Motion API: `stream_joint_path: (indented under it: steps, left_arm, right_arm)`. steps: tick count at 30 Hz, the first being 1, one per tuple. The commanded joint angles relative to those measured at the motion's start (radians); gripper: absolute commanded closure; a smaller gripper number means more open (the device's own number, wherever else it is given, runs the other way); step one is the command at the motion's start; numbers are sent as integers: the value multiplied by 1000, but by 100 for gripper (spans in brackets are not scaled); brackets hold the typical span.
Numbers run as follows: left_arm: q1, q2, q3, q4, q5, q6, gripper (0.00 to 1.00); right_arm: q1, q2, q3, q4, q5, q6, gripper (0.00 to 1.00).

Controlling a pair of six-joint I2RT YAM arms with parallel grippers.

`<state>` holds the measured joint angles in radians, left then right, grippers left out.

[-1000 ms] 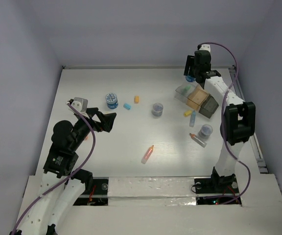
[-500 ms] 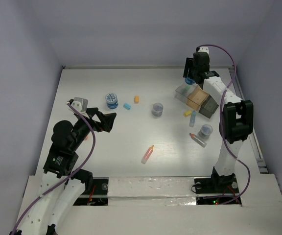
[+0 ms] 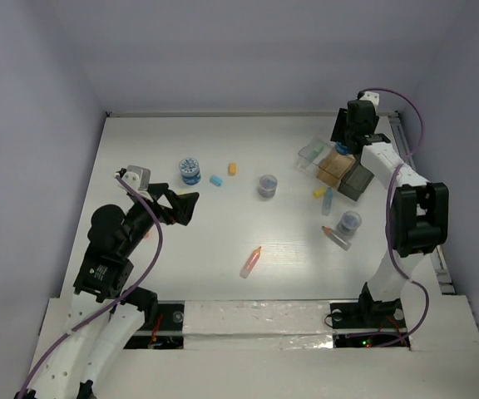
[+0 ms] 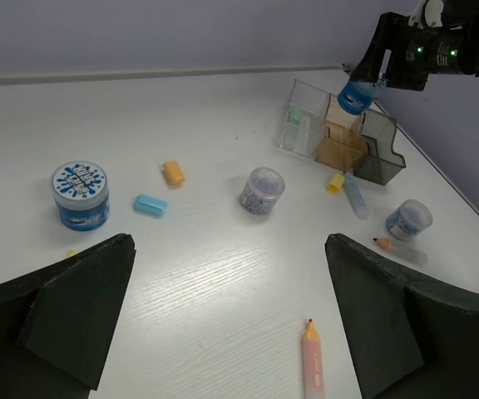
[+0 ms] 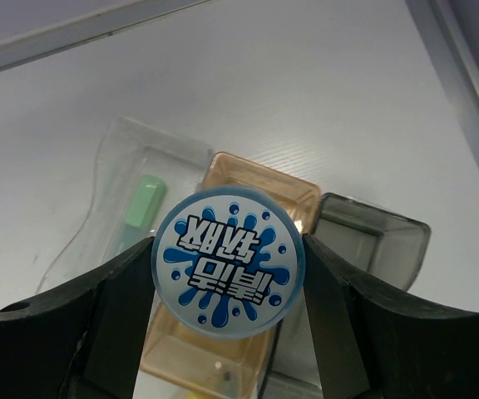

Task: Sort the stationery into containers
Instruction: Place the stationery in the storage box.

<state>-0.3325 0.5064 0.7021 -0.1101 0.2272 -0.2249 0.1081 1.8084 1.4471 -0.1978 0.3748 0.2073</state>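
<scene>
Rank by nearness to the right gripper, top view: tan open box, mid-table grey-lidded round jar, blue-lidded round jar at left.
1. Tan open box, by the right gripper and its held jar.
2. Grey-lidded round jar, mid-table.
3. Blue-lidded round jar, far left.

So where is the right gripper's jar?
Far right of the table: the right wrist view shows the jar in the right gripper over the amber box, between the clear box and the dark box.

A robot lab cell; plain lilac walls (image 3: 248, 58) enclose a white table (image 3: 198, 249); purple cables (image 3: 160, 229) trail about.
</scene>
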Motion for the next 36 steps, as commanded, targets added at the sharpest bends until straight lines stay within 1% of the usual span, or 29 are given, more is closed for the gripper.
stream_joint_path:
  steps: [1,3,8,13,31,36]
  left_arm:
    - [-8,-3,46,38,1,7,1]
    - [-8,0,46,38,1,7,1]
    - [-8,0,46,39,0,7,1]
    - [-8,1,48,38,0,7,1]
    - [-8,1,48,39,-3,6,1]
    - [-8,3,48,39,-3,7,1]
  right_arm:
    - [-25,-61,-20,106,38,23,71]
    - [-36,-52,-30,104,30,32,70]
    - [-54,-15,-24,112,-13,44,67]
    - [-54,-11,-14,118,-22,47,63]
    - [-54,12,-13,112,-30,56,62]
    - [-54,23,-14,112,-25,60,59]
